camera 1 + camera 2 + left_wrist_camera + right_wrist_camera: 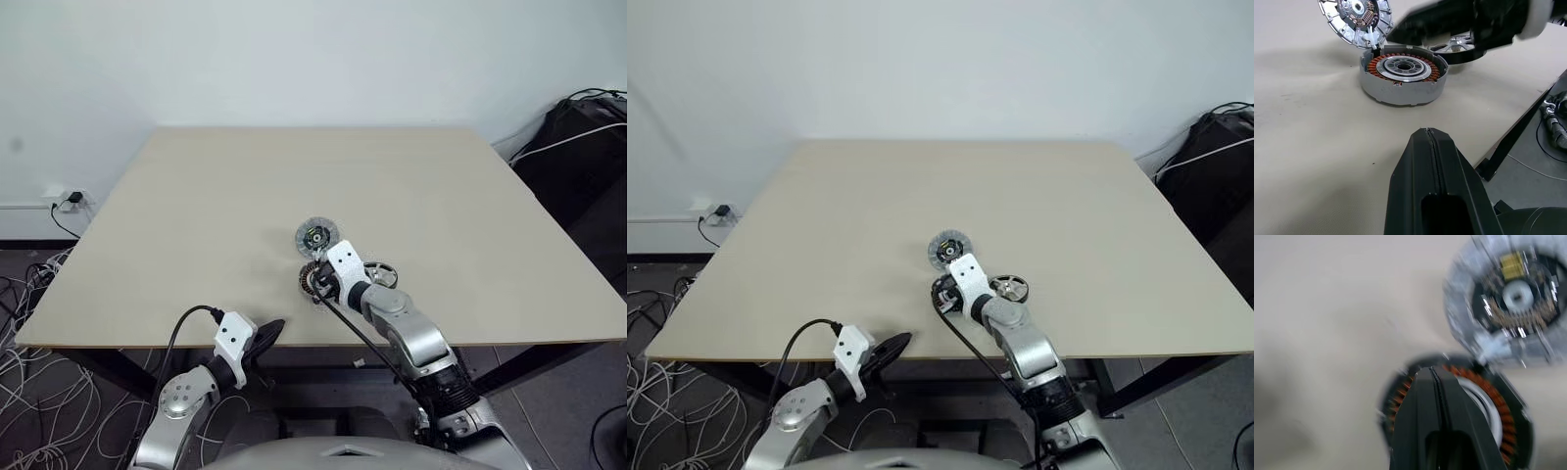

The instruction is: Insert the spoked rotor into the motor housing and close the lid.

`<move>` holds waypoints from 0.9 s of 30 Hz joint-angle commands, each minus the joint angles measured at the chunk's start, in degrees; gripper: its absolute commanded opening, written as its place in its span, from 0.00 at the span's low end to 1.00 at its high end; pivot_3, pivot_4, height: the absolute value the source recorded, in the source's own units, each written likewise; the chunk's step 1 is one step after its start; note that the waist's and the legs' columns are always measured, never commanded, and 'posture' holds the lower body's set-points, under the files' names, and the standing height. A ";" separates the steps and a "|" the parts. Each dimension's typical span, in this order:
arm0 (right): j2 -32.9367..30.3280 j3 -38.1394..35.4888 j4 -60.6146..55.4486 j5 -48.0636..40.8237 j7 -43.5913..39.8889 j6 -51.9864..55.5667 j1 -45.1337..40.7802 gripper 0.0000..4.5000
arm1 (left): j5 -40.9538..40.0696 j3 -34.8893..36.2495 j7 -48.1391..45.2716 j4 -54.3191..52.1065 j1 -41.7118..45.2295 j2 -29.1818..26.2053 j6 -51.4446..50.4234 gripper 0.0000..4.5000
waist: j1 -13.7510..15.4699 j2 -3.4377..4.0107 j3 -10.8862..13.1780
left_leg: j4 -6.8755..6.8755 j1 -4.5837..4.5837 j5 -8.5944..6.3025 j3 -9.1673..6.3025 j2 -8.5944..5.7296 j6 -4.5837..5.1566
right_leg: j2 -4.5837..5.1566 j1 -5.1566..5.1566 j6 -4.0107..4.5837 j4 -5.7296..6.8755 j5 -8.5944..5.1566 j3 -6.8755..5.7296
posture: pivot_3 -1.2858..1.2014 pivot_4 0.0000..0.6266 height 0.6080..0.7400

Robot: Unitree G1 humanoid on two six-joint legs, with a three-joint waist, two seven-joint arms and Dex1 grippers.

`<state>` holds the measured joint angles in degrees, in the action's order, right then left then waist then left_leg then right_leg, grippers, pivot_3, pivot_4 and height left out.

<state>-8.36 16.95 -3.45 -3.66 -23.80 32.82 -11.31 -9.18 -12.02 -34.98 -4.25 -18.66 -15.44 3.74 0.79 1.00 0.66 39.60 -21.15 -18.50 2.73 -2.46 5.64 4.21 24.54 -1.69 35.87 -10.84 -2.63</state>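
— So, where does the right arm sit?
— It stretches forward over the table [196, 215], wrist angled down and toward the left, with the right gripper [1434, 374] clenched on nothing, its tip above the motor housing [1403, 73]

— And the other one?
— Low by the near table edge, the left gripper [1431, 139] points forward and rightward, fingers pressed together, empty

— The parts?
— The housing rests on the table, copper windings up. The lid [1356, 19] leans tilted just behind it, green-and-black face showing, touching its rim. The spoked rotor [1009, 288] lies flat just to the housing's right
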 commanded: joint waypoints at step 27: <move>-0.16 0.21 5.64 7.20 4.79 -7.34 -2.00 0.00 | -0.73 -0.20 -0.05 -2.59 0.31 0.04 -0.66 0.00 | 0.01 0.03 0.03 | -0.04 0.00 0.01 0.00 0.00 -0.01 | 0.00 0.01 0.04 0.00 -0.02 -0.01 | 0.52 0.00 1.00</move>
<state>-8.72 17.14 5.66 4.25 -18.05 26.46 -13.04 -9.19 -12.26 -35.01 -4.25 -18.78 -15.44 2.82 0.80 1.03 0.69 39.56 -21.15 -18.50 2.72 -2.47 5.63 4.21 24.55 -1.65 35.87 -10.86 -2.64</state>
